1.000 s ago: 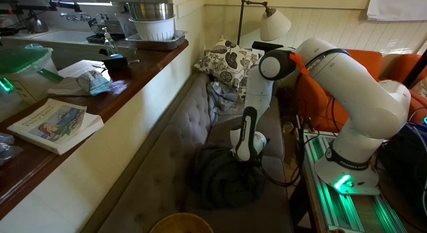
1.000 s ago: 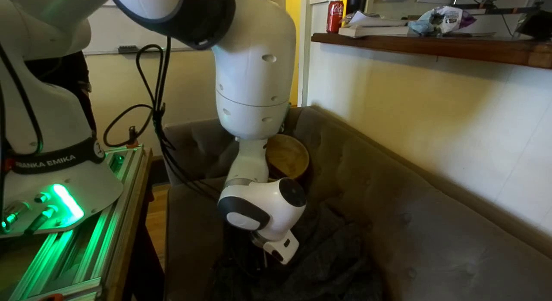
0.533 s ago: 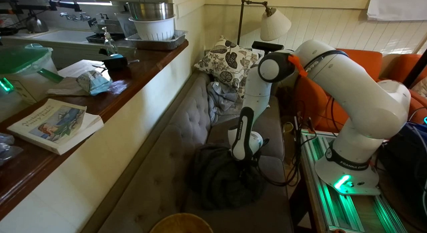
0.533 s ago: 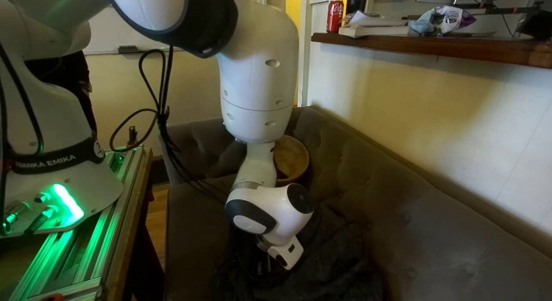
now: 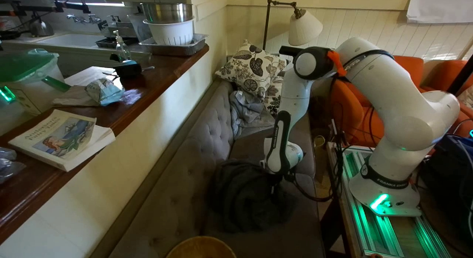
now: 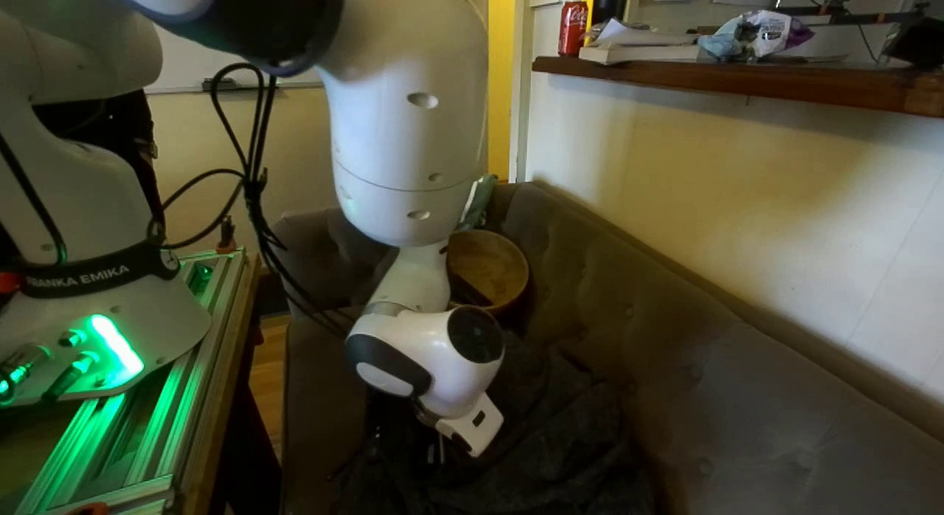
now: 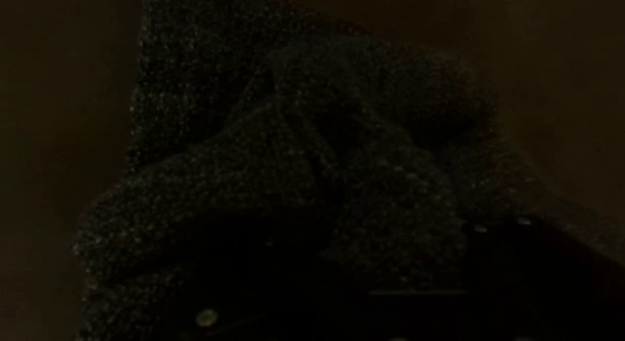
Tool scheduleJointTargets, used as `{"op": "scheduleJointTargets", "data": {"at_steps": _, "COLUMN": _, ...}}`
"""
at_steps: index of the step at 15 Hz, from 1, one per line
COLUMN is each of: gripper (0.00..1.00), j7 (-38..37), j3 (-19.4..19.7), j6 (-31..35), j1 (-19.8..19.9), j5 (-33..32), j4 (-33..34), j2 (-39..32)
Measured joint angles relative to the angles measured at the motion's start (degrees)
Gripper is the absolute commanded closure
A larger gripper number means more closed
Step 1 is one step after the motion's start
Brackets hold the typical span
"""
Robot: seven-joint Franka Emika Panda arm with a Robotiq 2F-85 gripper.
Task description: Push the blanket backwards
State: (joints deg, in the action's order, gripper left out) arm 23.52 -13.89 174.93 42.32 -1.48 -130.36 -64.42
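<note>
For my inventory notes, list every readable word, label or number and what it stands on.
"Andersen's Fairy Tales": book.
"FRANKA EMIKA": black band around the robot's base.
Red can: looks like "Coca-Cola", partly turned away.
Too small to read: print on the bag and lower arm, the band's round mark.

In an exterior view the camera looks down along the sofa (image 5: 211, 134), towards the patterned cushion (image 5: 251, 67). In an exterior view it faces nearly the contrary way, to the wooden bowl (image 6: 497, 263), with the robot arm (image 6: 405, 139) quite near. Both share the robot arm, the wooden bowl and the blanket (image 5: 240, 199). The wrist view (it is very dark) looks at the blanket from close by.
</note>
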Motion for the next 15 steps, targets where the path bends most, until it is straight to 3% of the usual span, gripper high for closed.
{"op": "scheduleJointTargets", "data": {"at_steps": 4, "gripper": 1.00, "j7": 3.85, "j3": -4.57, "j6": 17.02, "j1": 14.80, "j5": -10.17, "j4": -13.71, "j2": 3.98}}
{"op": "scheduleJointTargets", "data": {"at_steps": 9, "gripper": 1.00, "j7": 3.72, "j3": -6.71, "j6": 31.95, "j1": 33.75, "j5": -33.74, "j4": -28.60, "j2": 7.86}}
{"op": "scheduleJointTargets", "data": {"at_steps": 12, "gripper": 1.00, "j7": 1.48, "j3": -6.31, "j6": 35.23, "j1": 38.94, "j5": -47.14, "j4": -27.80, "j2": 7.60}}
{"op": "scheduleJointTargets", "data": {"at_steps": 15, "gripper": 1.00, "j7": -3.61, "j3": -3.72, "j6": 41.03, "j1": 38.24, "j5": -58.61, "j4": -27.40, "j2": 8.53}}
